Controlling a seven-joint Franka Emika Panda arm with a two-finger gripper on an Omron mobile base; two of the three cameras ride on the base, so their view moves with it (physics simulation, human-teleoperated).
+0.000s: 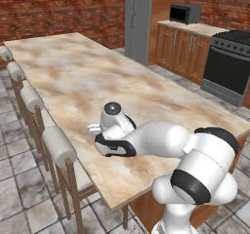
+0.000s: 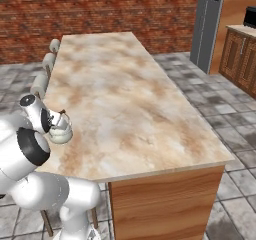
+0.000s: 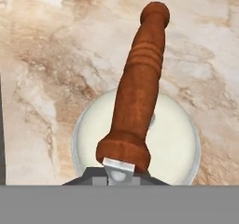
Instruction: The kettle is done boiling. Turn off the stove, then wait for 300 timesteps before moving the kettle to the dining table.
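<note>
Where kettle [image 2: 61, 132] sits on dining table [image 2: 125, 104], no writing legible.

Even, soft, shadowless rendered light

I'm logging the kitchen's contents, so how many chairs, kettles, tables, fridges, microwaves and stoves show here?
Chairs: 4
Kettle: 1
Dining table: 1
Fridge: 1
Microwave: 1
Stove: 1
Total: 9
</note>
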